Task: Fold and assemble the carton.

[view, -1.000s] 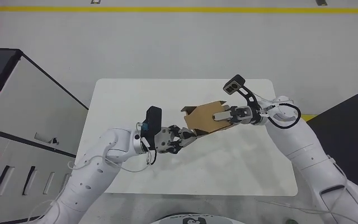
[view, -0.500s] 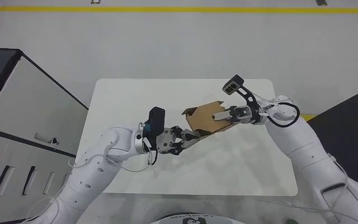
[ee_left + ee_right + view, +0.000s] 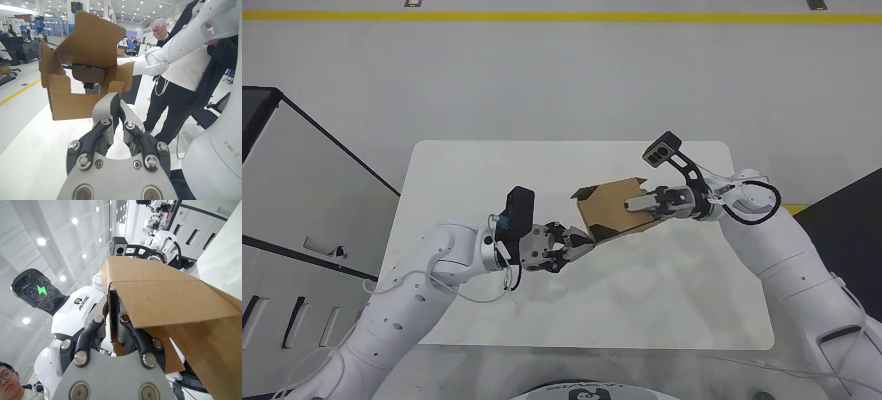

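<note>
Carton: nudged toward your tabletop's right edge; flaps still open.
Right gripper: clamped on its edge.
Left gripper: fingers together, trailing the flaps.

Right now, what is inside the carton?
One finger of the right pincer, which clamps a wall of the carton. The rest of the inside is empty.

I find no lettering, label or number on the carton: each face I see is plain brown card. The white surface under it carries none either.
</note>
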`<state>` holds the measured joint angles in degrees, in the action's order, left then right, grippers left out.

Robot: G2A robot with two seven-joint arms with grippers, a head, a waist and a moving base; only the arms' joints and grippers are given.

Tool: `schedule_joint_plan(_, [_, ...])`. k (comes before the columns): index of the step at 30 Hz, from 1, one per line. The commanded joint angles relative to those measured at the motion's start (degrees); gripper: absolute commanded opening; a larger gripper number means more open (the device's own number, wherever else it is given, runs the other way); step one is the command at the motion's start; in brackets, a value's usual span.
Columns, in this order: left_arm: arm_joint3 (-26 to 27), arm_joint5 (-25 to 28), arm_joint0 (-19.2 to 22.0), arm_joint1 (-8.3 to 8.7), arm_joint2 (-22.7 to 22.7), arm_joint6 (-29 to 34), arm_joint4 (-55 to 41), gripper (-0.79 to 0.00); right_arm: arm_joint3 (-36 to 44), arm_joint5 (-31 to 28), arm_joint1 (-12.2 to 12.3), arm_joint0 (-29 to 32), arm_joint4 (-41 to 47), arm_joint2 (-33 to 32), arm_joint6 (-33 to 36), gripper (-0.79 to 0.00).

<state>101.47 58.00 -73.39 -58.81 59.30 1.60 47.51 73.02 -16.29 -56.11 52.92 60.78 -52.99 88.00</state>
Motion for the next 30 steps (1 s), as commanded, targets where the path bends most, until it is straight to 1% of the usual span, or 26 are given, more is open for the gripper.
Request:
schedule_joint_plan(1, [-0.05, 0.00, 0.09, 0.10, -0.11, -0.12, 0.00, -0.785, -0.14, 0.00, 0.01, -0.05, 0.07, -0.07, 0.00, -0.785])
schedule_joint_plan(17, [-0.42, 0.00, 0.65, 0.73, -0.89, -0.97, 0.36, -0.785, -0.46, 0.00, 0.07, 0.25, -0.19, -1.07, 0.00, -0.785])
schedule_joint_plan(25, [-0.58, 0.00, -0.03, 1.12, 0.54, -2.17, 1.02, -0.785, 0.35, 0.00, 0.23, 0.76, -0.08, -1.27, 0.00, -0.785])
schedule_joint_plan(30, [0.22, 0.00, -0.48, 1.13, 0.76, -2.58, 1.64, -0.785, 0.99, 0.00, 0.41, 0.79, 0.10, -0.55, 0.00, -0.785])
